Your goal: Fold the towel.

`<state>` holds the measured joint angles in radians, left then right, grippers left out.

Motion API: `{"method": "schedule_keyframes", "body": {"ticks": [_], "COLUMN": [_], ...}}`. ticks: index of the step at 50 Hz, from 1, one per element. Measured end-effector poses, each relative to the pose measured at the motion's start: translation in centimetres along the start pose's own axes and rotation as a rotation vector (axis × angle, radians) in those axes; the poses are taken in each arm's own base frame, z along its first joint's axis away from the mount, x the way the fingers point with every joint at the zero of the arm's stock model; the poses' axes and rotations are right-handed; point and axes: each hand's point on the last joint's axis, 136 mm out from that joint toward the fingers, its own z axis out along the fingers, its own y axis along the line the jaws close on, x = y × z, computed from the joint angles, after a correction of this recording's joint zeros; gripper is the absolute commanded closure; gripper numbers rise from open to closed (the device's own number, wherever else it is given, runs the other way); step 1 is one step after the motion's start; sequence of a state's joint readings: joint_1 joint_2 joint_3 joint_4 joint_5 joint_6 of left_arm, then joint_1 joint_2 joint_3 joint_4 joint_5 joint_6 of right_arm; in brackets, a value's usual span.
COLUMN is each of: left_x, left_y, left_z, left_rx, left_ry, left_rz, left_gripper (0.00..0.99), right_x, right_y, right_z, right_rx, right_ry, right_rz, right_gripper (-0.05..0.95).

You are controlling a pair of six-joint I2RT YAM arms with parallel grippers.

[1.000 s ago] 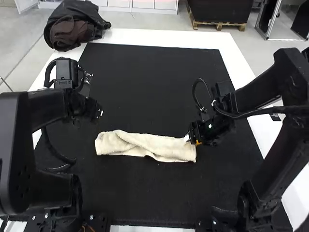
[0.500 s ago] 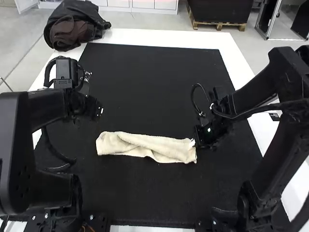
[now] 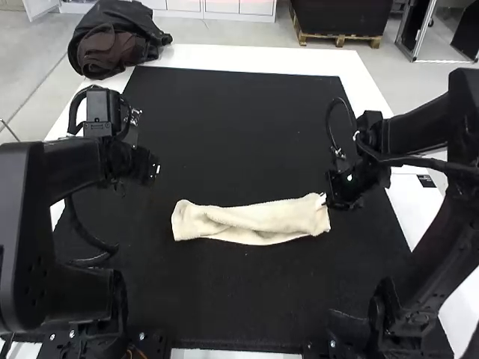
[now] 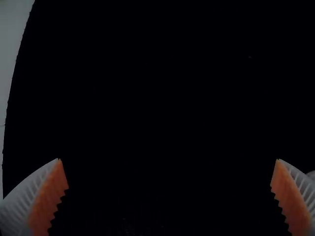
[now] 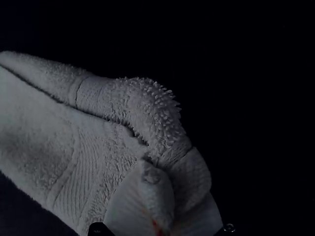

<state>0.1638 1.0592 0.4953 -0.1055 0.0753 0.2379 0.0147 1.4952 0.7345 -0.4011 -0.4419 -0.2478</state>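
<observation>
From where I'm standing, the cream towel [image 3: 251, 223] is lying on the black mat [image 3: 232, 307] in a long, narrow strip running crosswise, nearer the arms' side than the far edge. Toward its left end a slanting crease is showing. Up close in the right wrist view, a thick, fuzzy rolled strip is lying alongside a flatter, ribbed part, with a dark gap running between them.

The right gripper [image 3: 323, 200] is gripping the towel by its right end, near the far corner; its pale fingers [image 5: 129, 204] are closing tight on a bunched bit of cloth, and a speck of orange is peeking out between them.

Well apart from the towel, beyond its left end, the left gripper [image 3: 155, 169] is hovering over the mat's left side. Its orange pads [image 4: 49, 199] are standing wide apart with nothing between them.

Farther out, the white table [image 3: 254, 57] is bordering the mat, and a dark heap of fabric [image 3: 112, 41] is sitting at its far left corner.
</observation>
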Motion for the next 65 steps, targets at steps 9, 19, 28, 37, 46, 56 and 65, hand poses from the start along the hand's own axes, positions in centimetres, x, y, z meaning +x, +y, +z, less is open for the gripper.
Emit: {"method": "schedule_keyframes", "body": {"ticks": [9,19,28,37,46,56,65], "left_x": [-0.4,-0.5,-0.6,-0.8,-0.9,-0.5,-0.4], "left_y": [0.1,0.2,0.2,0.3,0.3,0.2,0.2], "left_z": [0.0,0.0,0.0,0.0,0.0,0.2,0.2], "left_rx": [-0.006,-0.007,-0.008,-0.011,-0.014,-0.012,-0.013], "left_ry": [-0.016,-0.02,-0.023,-0.031,-0.04,-0.035,-0.037], "left_rz": [0.001,0.001,0.001,0.002,-0.004,-0.016,-0.02], "left_gripper": [0.028,0.028,0.028,0.028,0.028,0.028,0.028], "right_x": [-1.5,-2.9,-3.5,-4.5,-5.0,-5.4,-5.5], "right_y": [2.0,6.6,10.8,15.5,18.5,20.6,23.1], "right_z": [-1.4,-1.8,-2.1,-2.1,-2.1,-1.7,-0.6], "right_rx": [-0.04,-0.126,-0.202,-0.284,-0.348,-0.391,-0.434], "right_ry": [-0.034,-0.05,-0.053,-0.081,-0.107,-0.109,-0.103], "right_rz": [-0.048,-0.122,-0.152,-0.2,-0.218,-0.24,-0.286], "right_gripper": [0.92,0.92,0.92,0.92,0.92,0.92,0.92]}}
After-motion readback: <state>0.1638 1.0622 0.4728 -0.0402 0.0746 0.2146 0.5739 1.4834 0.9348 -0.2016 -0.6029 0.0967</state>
